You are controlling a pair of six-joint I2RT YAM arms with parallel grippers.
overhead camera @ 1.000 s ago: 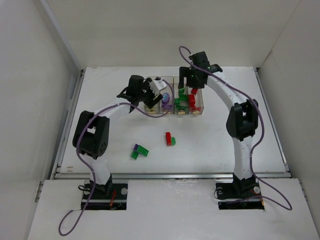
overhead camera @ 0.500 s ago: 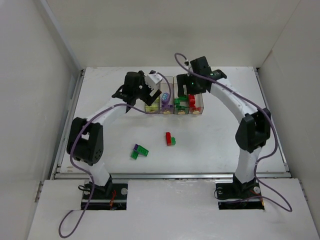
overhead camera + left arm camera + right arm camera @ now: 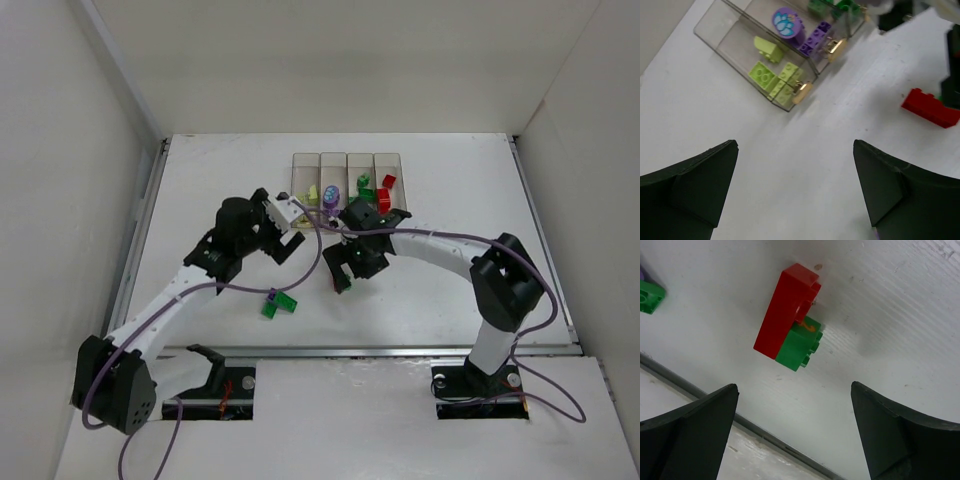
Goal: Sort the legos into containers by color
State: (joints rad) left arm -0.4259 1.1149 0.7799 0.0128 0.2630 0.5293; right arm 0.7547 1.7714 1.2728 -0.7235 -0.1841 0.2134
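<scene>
Across the back of the table, the row of four clear containers (image 3: 333, 163) already holds most of the legos, one color per bin — pale yellow-green bricks (image 3: 772, 77), purple bricks (image 3: 815, 39), green ones (image 3: 365, 186) and red ones (image 3: 386, 182). Two loose clusters lie nearer the arms: a red brick (image 3: 787, 310) pressed against a green brick (image 3: 800, 347), and a purple-and-green clump (image 3: 278, 302) further left. The right gripper (image 3: 794, 386) hangs just over the red-green pair, jaws spread wide and empty. The left gripper (image 3: 795, 145) is likewise spread with nothing between its fingers, near the bins' front ends. The sort looks well past halfway — what is left is splitting those mixed clusters and binning each piece.
</scene>
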